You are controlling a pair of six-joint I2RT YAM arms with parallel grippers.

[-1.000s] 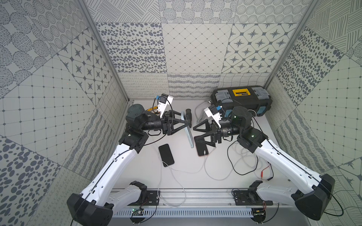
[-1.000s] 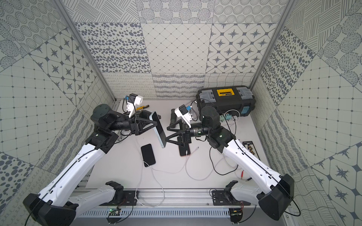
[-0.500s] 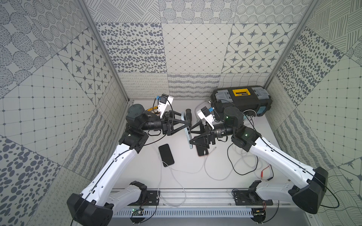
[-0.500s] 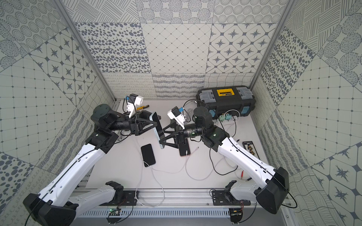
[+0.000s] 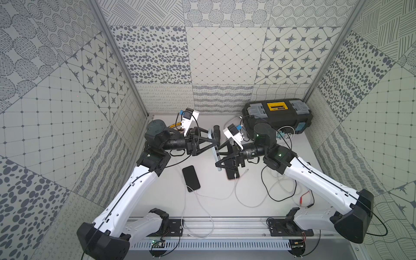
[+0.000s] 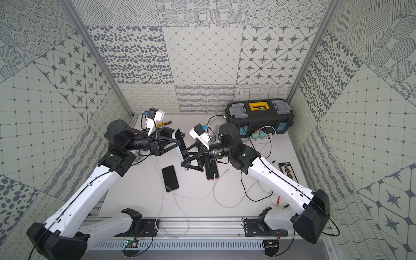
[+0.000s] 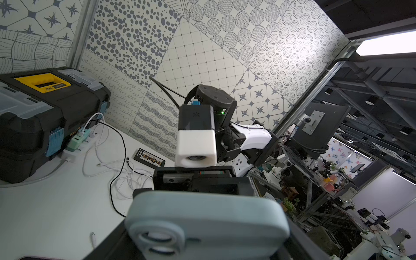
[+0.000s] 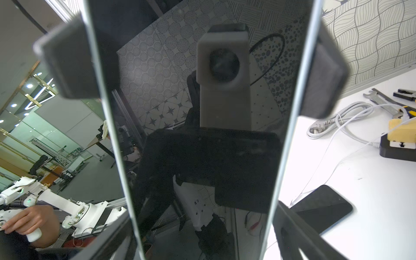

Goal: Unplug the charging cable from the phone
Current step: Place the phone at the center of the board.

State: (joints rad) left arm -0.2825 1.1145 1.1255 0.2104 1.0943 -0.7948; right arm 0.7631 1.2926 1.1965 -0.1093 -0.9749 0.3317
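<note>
A phone in a light blue case (image 5: 214, 147) (image 6: 181, 146) hangs upright above the table. My left gripper (image 5: 213, 140) (image 7: 207, 243) is shut on its side edges, and the case's camera end shows at the bottom of the left wrist view. My right gripper (image 5: 218, 156) (image 6: 185, 158) (image 8: 202, 236) stands open, a finger on either side of the phone's lower part, facing the dark screen (image 8: 202, 146). The left gripper's pads (image 8: 69, 63) press the phone's edges higher up. No charging cable shows at this phone. A loose white cable end (image 5: 246, 171) lies on the table.
A black phone (image 5: 191, 179) and another phone (image 5: 231, 174) lie flat below the grippers, each with a white cable in it. A black toolbox (image 5: 278, 116) and power strip (image 6: 258, 135) stand at the back right. Tangled cables (image 5: 279, 186) lie under the right arm, hand tools (image 5: 174, 125) at the back left.
My right gripper has moved left to the held phone, and its fingers now straddle the phone's lower part, slightly narrower than before. The left arm and phone have stayed still.
</note>
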